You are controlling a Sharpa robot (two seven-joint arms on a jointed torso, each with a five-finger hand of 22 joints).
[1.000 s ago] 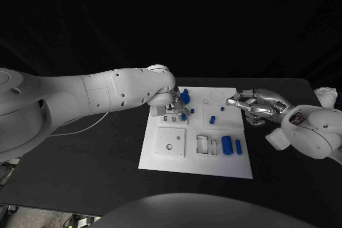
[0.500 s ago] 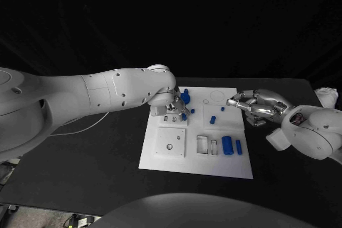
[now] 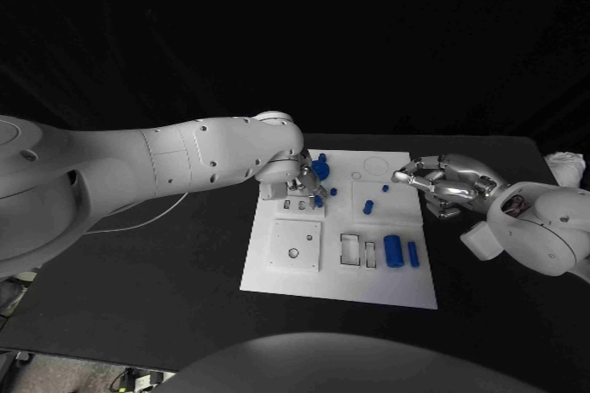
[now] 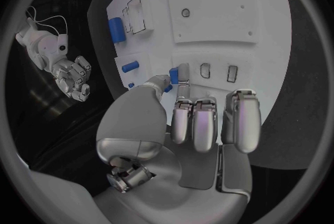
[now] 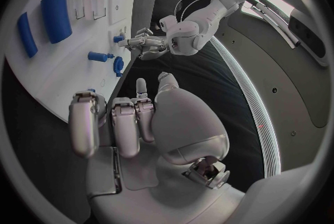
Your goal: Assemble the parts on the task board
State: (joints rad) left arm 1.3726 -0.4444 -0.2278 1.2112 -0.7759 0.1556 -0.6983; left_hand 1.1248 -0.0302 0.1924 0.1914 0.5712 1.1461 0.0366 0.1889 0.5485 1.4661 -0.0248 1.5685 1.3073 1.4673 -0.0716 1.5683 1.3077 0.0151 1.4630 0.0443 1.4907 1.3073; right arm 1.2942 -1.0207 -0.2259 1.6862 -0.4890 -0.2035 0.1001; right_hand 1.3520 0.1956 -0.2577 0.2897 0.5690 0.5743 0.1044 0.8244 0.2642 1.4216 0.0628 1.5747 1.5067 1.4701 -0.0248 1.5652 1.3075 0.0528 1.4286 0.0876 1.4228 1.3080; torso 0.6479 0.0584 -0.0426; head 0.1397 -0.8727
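Head view: both hands at the white task board.
The left hand pinches a small blue part over the board's far-left slots. The right hand hovers at the board's right edge, fingers curled, holding nothing.

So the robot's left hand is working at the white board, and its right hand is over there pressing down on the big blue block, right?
Not quite. The left hand is at the task board, but the right hand sits at the board's edge with its fingers curled in, touching nothing. The head view shows the big blue block lying untouched nearer the robot.
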